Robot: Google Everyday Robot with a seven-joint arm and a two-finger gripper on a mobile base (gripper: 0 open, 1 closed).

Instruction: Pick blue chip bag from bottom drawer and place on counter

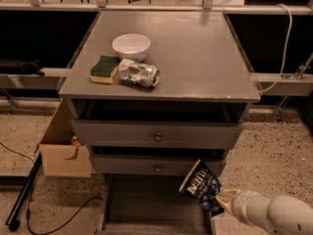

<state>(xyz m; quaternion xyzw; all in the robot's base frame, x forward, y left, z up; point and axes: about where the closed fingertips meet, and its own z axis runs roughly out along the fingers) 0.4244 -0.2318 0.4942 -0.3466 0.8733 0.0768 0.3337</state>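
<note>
The blue chip bag (201, 185), dark navy foil with white lettering, hangs tilted above the right side of the open bottom drawer (146, 207), in front of the middle drawer's right end. My gripper (220, 201) is shut on the bag's lower right corner; the white arm (274, 214) comes in from the lower right. The grey counter (195, 58) lies above, with bare room on its right half.
On the counter's left stand a white bowl (131, 46), a green-yellow sponge (104, 69) and a crushed silver-green can (139, 73). Two knobbed drawers (157, 137) sit partly pulled out. A cardboard box (61, 151) and a black cable (29, 195) lie on the floor to the left.
</note>
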